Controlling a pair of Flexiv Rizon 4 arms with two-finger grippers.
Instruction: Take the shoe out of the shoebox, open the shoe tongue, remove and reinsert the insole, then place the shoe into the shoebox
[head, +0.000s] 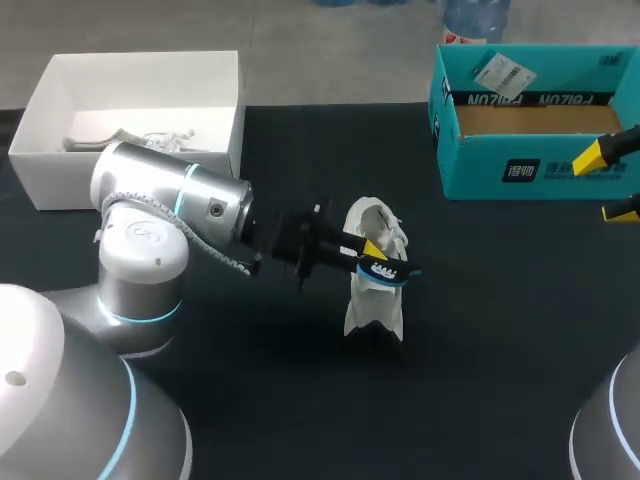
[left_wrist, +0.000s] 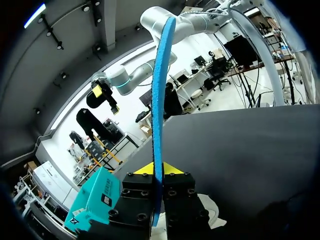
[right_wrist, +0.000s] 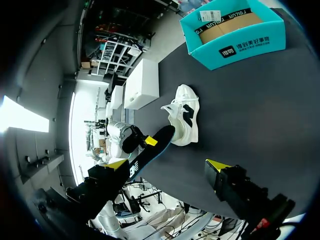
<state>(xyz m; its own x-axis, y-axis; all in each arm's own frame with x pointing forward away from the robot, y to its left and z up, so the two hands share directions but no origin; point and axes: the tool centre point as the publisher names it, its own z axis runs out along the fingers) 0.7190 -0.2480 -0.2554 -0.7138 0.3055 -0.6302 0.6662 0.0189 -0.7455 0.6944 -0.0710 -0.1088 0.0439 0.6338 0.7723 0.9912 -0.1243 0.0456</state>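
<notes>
Insole held over the shoe

The left end effector (left_wrist: 157, 170) is clamped on the thin insole (left_wrist: 159, 100), just above the white shoe (head: 375, 310) on the desk (head: 500, 330). The insole looks light and floppy, so grip it near the heel. The right end effector (head: 607, 183) gapes empty beside the shoebox (head: 530, 170). The shoe's opening is visible.

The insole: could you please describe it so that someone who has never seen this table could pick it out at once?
On the black table, between the white box and the teal shoebox, sits a white shoe. The jaws of the left arm hold the insole right by it: a thin flat strip, dark-faced with a bright blue edge, unlike its white neighbour.
</notes>
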